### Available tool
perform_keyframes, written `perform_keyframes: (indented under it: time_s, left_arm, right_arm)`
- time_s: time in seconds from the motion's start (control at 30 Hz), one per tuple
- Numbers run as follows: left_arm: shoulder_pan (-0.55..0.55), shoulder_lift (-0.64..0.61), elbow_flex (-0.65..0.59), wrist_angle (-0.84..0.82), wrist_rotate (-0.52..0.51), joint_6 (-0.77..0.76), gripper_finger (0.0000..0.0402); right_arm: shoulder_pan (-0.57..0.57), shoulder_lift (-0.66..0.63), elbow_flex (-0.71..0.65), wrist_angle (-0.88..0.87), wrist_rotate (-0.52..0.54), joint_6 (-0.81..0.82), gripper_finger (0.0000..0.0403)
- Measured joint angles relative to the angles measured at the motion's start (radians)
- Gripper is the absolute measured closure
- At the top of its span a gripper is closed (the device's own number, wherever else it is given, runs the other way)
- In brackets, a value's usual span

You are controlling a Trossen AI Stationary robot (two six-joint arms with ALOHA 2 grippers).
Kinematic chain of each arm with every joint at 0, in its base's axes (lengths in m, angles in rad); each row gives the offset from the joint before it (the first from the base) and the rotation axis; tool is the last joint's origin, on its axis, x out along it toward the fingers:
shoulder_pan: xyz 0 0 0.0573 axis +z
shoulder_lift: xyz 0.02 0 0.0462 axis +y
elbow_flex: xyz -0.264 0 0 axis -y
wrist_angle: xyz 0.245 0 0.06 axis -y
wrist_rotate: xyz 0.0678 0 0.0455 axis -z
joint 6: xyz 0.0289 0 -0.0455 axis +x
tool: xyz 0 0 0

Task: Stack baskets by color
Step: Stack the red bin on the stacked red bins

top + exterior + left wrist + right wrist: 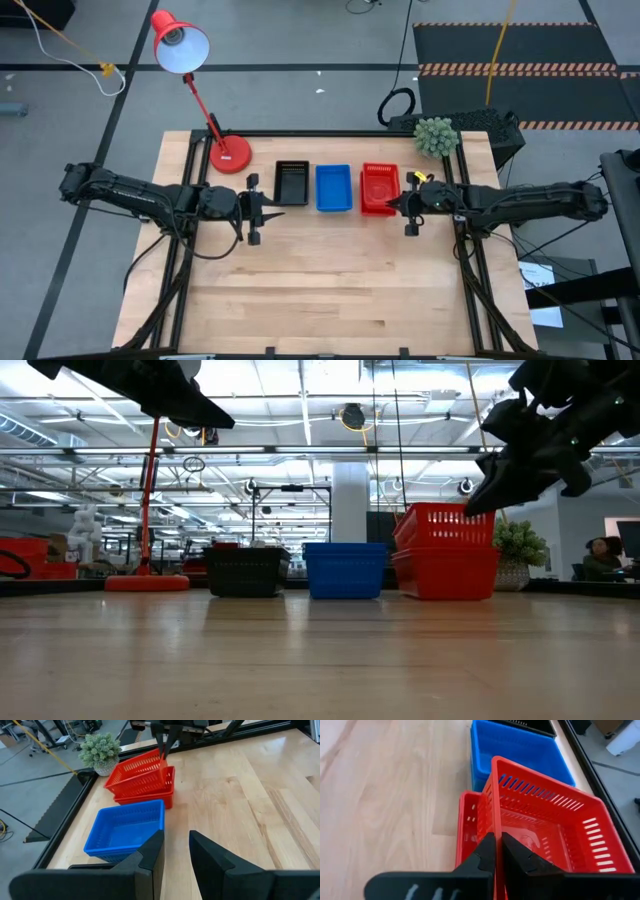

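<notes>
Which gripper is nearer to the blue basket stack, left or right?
Right. The right gripper grips the top red basket beside the blue stack; the left gripper waits beyond the black stack.

Red desk lamp (200,90) and small potted plant (434,136) on the table (330,290).

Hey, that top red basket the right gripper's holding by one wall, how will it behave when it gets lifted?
Top red basket probably light and fairly stiff: thin perforated plastic. Right gripper pinches one wall only, so it already sits tilted on the lower red basket and may swing or snag.
</notes>
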Motion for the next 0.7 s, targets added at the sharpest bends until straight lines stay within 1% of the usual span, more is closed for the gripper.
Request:
perform_keyframes:
  time_s: [0.2,0.33,0.43,0.7]
  left_arm:
    - [0.000,0.000,0.000,0.001,0.000,0.000,0.0309]
    - [0.000,0.000,0.000,0.000,0.000,0.000,0.0309]
    - [0.000,0.000,0.000,0.001,0.000,0.000,0.0309]
    - [0.000,0.000,0.000,0.002,0.000,0.000,0.0309]
  right_arm:
    - [-0.034,0.017,-0.048,0.100,-0.001,-0.053,0.0396]
    - [-0.056,0.020,-0.060,0.102,-0.004,-0.069,0.0396]
    - [-0.073,0.020,-0.062,0.102,-0.028,-0.082,0.0396]
    - [-0.085,0.022,-0.062,0.103,-0.028,-0.099,0.0395]
